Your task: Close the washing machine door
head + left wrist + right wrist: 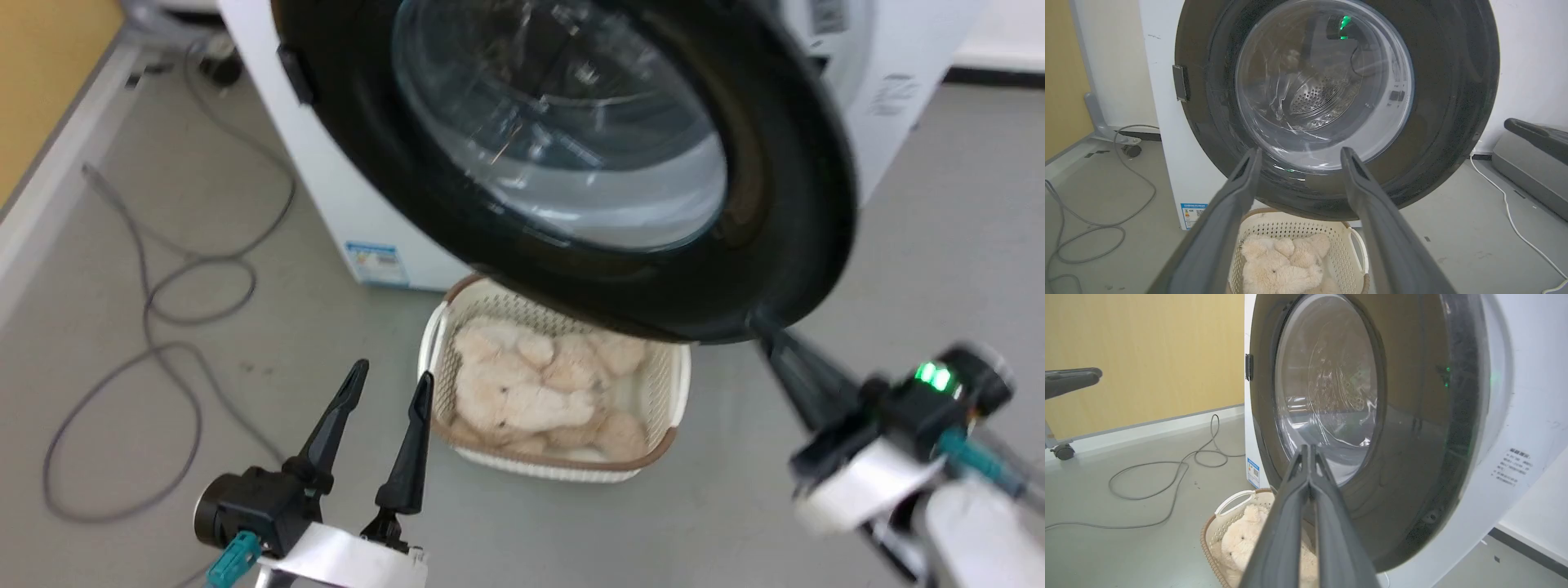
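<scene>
two end effectors show in the head view. the left end effector (388,380) hangs low on the left above the grey floor (939,245), its two fingers spread apart with nothing between them. in its wrist view they point at the lower part of the glass bowl (1325,81).

the right end effector (759,328) is blurred. it reaches in from the lower right with its fingers pressed narrow together, empty. its tip meets the lower right edge of the black rim of the washing machine door (563,155) and looks to touch it.

the door stands swung out from the front of the white washing machine (343,188), not shut, and hangs over the back of a pale basket (437,359) on the floor. a cream plush toy (531,392) lies in the basket. through the glass, in the left wrist view, the perforated steel drum shows. a blue label (375,261) sits low on the machine's front, just beside the basket. grey cables (163,310) loop on the floor to the left.
</scene>
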Available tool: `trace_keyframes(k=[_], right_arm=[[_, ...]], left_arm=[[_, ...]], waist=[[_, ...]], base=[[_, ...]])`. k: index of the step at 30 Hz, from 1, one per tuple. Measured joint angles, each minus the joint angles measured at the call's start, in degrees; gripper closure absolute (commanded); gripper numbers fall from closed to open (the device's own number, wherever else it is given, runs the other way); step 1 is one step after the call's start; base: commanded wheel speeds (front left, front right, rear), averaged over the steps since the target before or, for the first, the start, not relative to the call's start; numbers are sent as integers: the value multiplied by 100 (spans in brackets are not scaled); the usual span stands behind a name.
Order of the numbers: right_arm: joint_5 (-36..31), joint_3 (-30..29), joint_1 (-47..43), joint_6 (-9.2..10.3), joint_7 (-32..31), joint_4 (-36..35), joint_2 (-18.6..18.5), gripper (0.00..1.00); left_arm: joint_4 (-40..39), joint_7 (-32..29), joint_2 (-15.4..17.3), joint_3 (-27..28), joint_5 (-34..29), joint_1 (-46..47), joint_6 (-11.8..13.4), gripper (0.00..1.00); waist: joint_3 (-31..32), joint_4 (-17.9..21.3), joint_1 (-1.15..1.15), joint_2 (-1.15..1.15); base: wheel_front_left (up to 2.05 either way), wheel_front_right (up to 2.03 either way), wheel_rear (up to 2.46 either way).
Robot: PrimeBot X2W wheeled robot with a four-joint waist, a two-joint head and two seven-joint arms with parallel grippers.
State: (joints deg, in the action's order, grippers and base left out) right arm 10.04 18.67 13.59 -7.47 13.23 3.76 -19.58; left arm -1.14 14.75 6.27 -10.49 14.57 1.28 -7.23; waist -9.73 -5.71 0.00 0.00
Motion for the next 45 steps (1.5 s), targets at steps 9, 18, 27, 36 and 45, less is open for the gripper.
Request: trace_keyframes(k=[9, 18, 27, 36, 45], right_arm=[[549, -8, 1376, 0, -271, 932, -538, 100], [823, -245, 2285, -13, -511, 1624, -692, 100], [965, -720, 3356, -11, -769, 2442, -636, 100], [809, -1015, 4128, -59, -893, 3199, -427, 100], [657, -969, 4063, -26, -431, 3628, -291, 100]], left_arm=[[-29, 0, -64, -88, -11, 281, 0, 0], [-94, 0, -147, -149, -10, 575, 0, 0], [-141, 0, -197, -190, -10, 714, 0, 0], [-132, 0, -211, -196, -78, 873, 0, 0], [7, 1, -256, -89, -77, 845, 0, 0]], waist=[[-584, -347, 0, 0], [-1052, -565, 0, 0], [-1447, -656, 1, 0], [-1697, -725, 1, 0], [-1436, -617, 0, 0]], base=[[0, 0, 0], [0, 0, 0], [0, 0, 0], [0, 0, 0], [0, 0, 0]])
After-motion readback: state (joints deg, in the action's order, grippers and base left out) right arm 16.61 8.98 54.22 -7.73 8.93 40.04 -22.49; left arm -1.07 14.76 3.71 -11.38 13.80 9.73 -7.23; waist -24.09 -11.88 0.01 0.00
